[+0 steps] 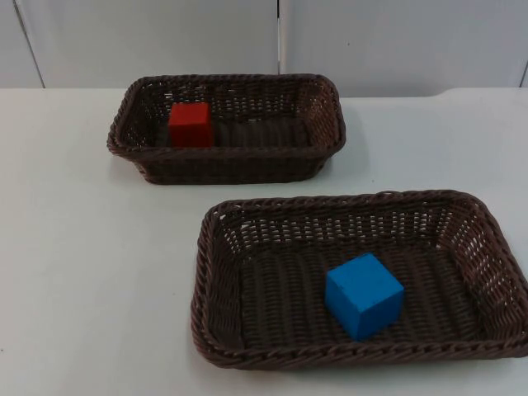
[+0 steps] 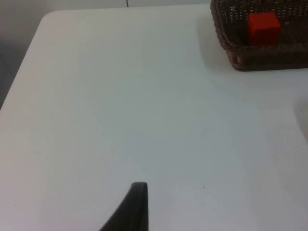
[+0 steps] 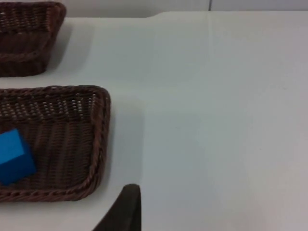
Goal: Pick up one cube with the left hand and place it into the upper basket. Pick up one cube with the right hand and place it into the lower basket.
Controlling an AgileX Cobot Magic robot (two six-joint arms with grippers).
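Two cubes basketed, red cube (image 2: 263, 28) far from left pincer (image 2: 137, 202), pincer state unclear

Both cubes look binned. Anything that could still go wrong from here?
1. The red cube sits close to the upper basket's left wall; a bump to that basket might shift it.
2. The blue cube lies turned at an angle in the lower basket, so a check that expects it squared up may misread it.
3. The left claw and right claw hang high above the table; a careless descent could clip a rim.
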